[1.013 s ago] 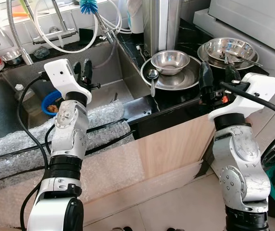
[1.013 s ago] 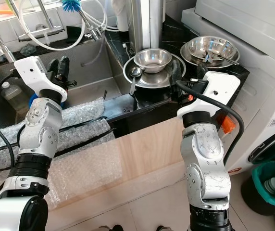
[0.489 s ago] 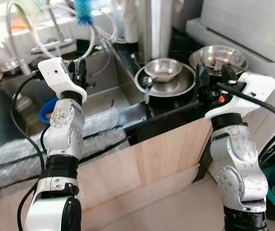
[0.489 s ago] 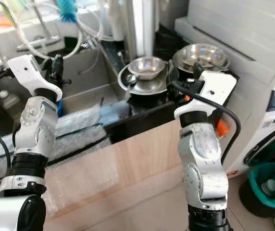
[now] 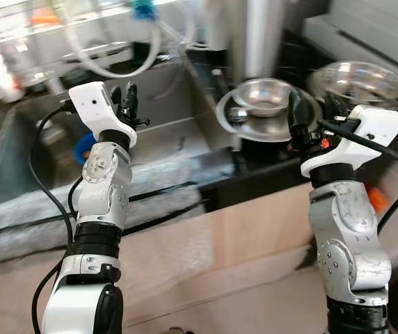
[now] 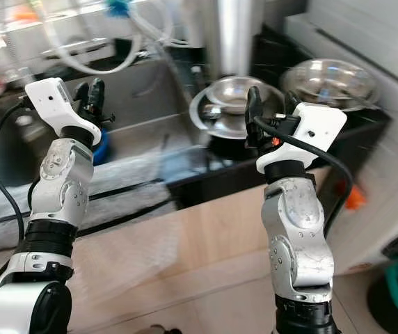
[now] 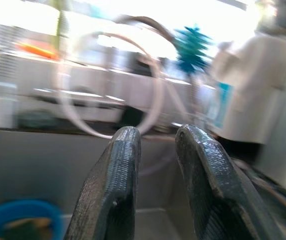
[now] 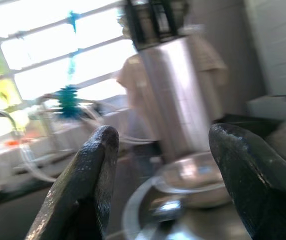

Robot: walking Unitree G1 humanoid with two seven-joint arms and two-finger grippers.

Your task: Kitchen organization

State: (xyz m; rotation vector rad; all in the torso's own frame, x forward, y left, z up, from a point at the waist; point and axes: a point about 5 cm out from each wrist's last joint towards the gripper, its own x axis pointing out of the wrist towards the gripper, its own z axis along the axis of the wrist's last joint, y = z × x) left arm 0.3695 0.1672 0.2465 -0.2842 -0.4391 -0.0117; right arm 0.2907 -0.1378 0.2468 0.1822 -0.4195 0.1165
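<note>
Black countertop [image 5: 268, 163] beside the sink [image 5: 164, 132] carries a steel bowl [image 5: 261, 96] on a wide plate [image 5: 237, 129], near its sink-side edge. The right gripper [image 5: 309, 118] hovers just before them, fingers wide apart and empty. The left gripper [image 5: 126, 104] is over the sink, fingers nearly together, holding nothing. A turn to the left seems in hand; next, keep turning away from the bowl. The bowl opens upward; being round, it has no long axis.
</note>
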